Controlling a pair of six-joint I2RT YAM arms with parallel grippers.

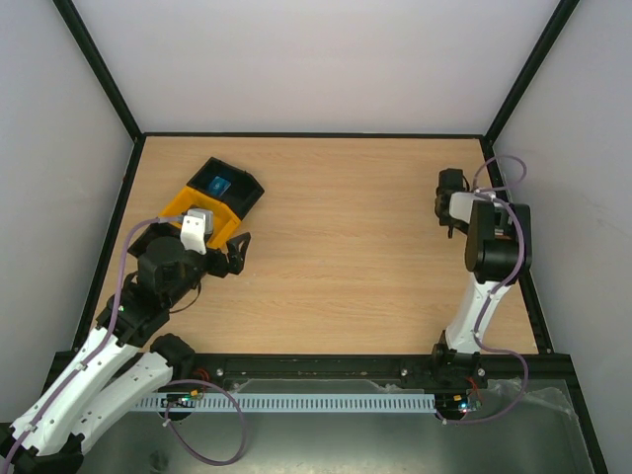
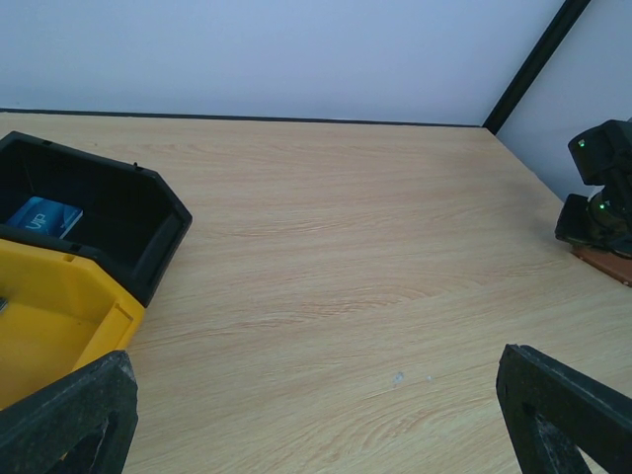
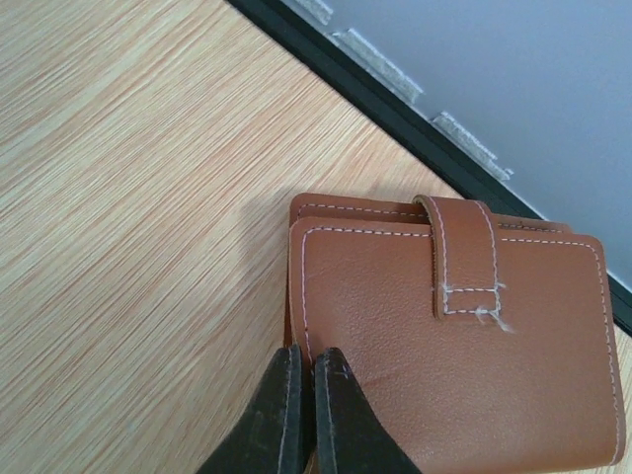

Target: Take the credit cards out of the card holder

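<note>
— So, what sits on your left?

— My left gripper [image 2: 311, 380] hangs high over the table [image 1: 346, 247], jaws spread wide with nothing between them. Just to its left stand a yellow bin [image 2: 49, 316] and a black bin [image 2: 118, 212], touching each other. A blue card [image 2: 44, 217] lies in the black one.

— And further right?

— Well apart from those, the wallet [image 3: 464, 375] lies flat on the table near its right edge, close to the black frame. It is closed, and its strap [image 3: 464, 257] is folded over the cover.

— Your other gripper?

— My right gripper [image 3: 308, 355] is down at the wallet's near corner, jaws pressed together, tips at the cover's rim. Whether any leather is caught between them, I cannot tell.
</note>
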